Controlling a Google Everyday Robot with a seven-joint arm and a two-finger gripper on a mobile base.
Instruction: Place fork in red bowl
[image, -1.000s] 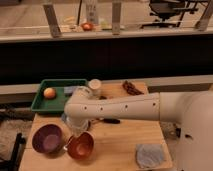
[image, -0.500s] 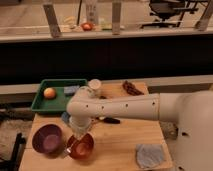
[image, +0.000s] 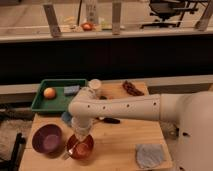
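Fork handling first: as a judgement, a small thin metal utensil like this is light, stiff and rather slick, not fragile, and best pinched across the narrow handle near its middle so it neither swings nor slides out. At this moment the fork itself cannot be made out as a separate shape. The gripper (image: 80, 136) hangs at the end of the white arm (image: 125, 107), directly over the red bowl (image: 80, 146) and reaching down to its rim, and the claw is closed, though whether it has anything thin in it cannot be told. A thin pale sliver (image: 65, 156) shows just below and to the left of the claw, against the bowl's outer left edge; it may be part of the fork, but that is uncertain. If it is, its long axis runs diagonally, low end away from the claw to the lower left and upper end toward the bowl; which end carries the tines cannot be seen. Left of the claw, nearly touching the red bowl, sits the purple bowl (image: 47, 140). Right of and slightly above the claw a dark-handled utensil (image: 109, 120) lies on the wooden table (image: 130, 135). Behind the claw stands a green tray (image: 42, 102) holding an orange fruit (image: 49, 93), and a grey cloth (image: 149, 155) lies well off to its right.
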